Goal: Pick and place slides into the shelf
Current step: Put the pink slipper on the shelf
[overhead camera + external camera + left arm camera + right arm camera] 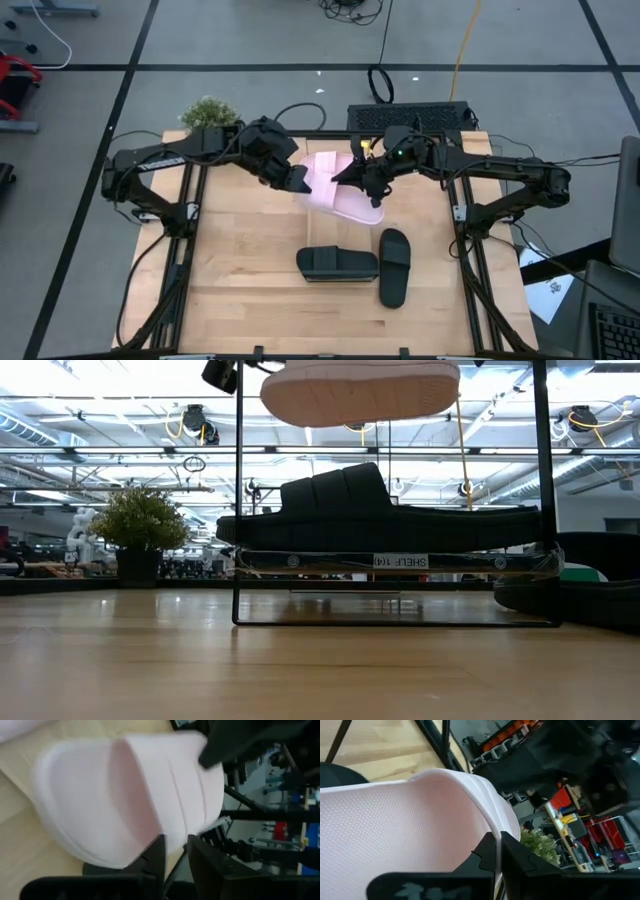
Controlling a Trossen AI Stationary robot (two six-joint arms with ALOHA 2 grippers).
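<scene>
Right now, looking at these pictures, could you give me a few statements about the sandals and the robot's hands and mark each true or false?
1. Both hands grip the pink slide. True: left hand and right hand pinch its edges.
2. Two black slides lie on the table. True.
3. The pink slide rests on the table. False: the low view shows it lifted above the shelf.
4. The potted plant sits between the black slides. False: it stands at a far corner.
</scene>
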